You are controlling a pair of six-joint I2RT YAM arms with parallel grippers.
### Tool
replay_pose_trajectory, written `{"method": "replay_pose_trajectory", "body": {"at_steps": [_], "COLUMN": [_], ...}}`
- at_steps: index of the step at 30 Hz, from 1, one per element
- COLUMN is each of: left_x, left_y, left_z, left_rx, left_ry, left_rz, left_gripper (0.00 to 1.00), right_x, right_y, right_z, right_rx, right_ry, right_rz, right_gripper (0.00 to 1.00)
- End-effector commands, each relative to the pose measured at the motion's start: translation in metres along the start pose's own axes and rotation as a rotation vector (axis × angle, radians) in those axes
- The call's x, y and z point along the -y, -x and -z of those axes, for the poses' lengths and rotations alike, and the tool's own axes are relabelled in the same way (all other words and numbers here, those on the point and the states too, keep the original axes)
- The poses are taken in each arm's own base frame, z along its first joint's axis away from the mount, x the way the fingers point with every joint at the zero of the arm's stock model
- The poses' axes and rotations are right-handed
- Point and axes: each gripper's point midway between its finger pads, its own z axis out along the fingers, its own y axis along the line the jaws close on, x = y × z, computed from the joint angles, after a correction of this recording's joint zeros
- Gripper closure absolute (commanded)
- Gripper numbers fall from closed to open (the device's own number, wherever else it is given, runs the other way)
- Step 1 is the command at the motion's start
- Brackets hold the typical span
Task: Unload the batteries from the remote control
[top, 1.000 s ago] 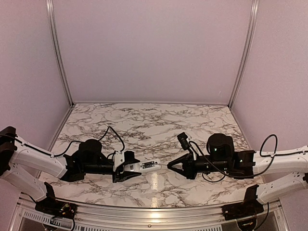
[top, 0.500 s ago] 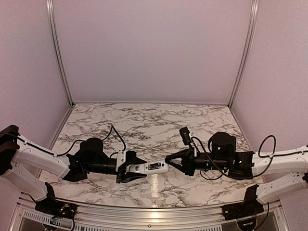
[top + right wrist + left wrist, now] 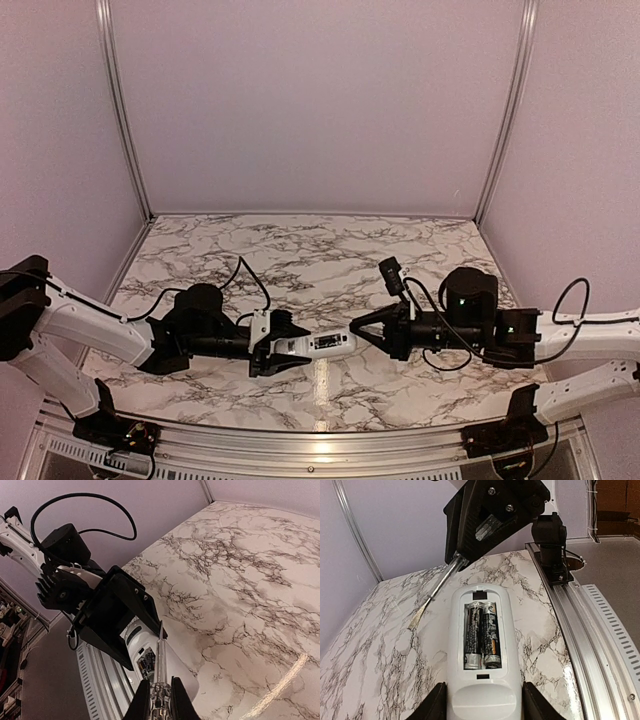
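Right claw (image 3: 362, 334) (clamped on the grey stick (image 3: 439, 586)) is beside the remote control (image 3: 480, 690) the left claw (image 3: 285, 348) grips; batteries (image 3: 481, 635) await prying

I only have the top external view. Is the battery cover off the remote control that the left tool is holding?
Observer: Yes. The left wrist view shows the remote control uncovered, with both batteries seated side by side inside.
Operator: Where is the tip of the stick in the right tool?
Observer: The grey stick, clamped in the right tool, has its flat tip beside the remote, clear of the batteries.
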Motion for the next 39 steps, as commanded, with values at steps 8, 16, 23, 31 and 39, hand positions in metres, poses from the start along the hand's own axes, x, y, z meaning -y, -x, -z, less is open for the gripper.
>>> {"method": "replay_pose_trajectory", "body": {"at_steps": [8, 16, 23, 31, 39], "left_x": [-0.018, -0.023, -0.023, -0.024, -0.024], "left_y": [-0.005, -0.014, -0.019, -0.024, -0.026], "left_z": [-0.012, -0.015, -0.019, -0.022, -0.023], "left_rx": [-0.042, -0.074, -0.091, -0.113, -0.121], "left_ry": [0.071, 0.089, 0.088, 0.083, 0.082], "left_rz": [-0.024, -0.026, -0.027, -0.029, -0.029], "left_gripper": [1.00, 1.00, 1.00, 1.00, 1.00], "right_x": [0.009, 0.021, 0.018, 0.022, 0.020], "right_y": [0.024, 0.022, 0.008, 0.001, -0.004], "right_z": [0.020, 0.026, 0.019, 0.022, 0.021], "right_rx": [-0.074, -0.159, -0.234, -0.288, -0.310], "right_ry": [-0.181, -0.285, -0.259, -0.284, -0.270], "right_rz": [0.010, -0.003, -0.002, 0.007, 0.005], "right_gripper": [1.00, 1.00, 1.00, 1.00, 1.00]}}
